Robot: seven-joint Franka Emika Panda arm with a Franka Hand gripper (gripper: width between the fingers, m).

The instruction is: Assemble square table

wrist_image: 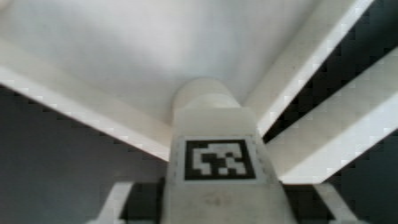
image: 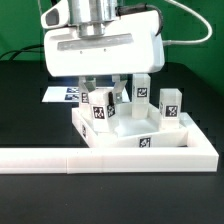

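The white square tabletop (image: pixel 135 140) lies on the black table with its raised rim up. Four short white legs with tags stand around it: two at the corner on the exterior view's left (image: pixel 100 110), one at the back (image: pixel 141 92) and one on the right (image: pixel 171 105). My gripper (image: pixel 103 98) hangs over one of the left legs with a finger on each side. In the wrist view the leg (wrist_image: pixel 217 125) points into the tabletop's corner (wrist_image: pixel 160 50). My gripper (wrist_image: pixel 217 205) is closed on the leg.
A long white L-shaped rail (image: pixel 90 158) lies along the front and wraps the tabletop's right side. The marker board (image: pixel 62 95) lies flat behind the tabletop on the exterior view's left. The black table ends near the green wall behind.
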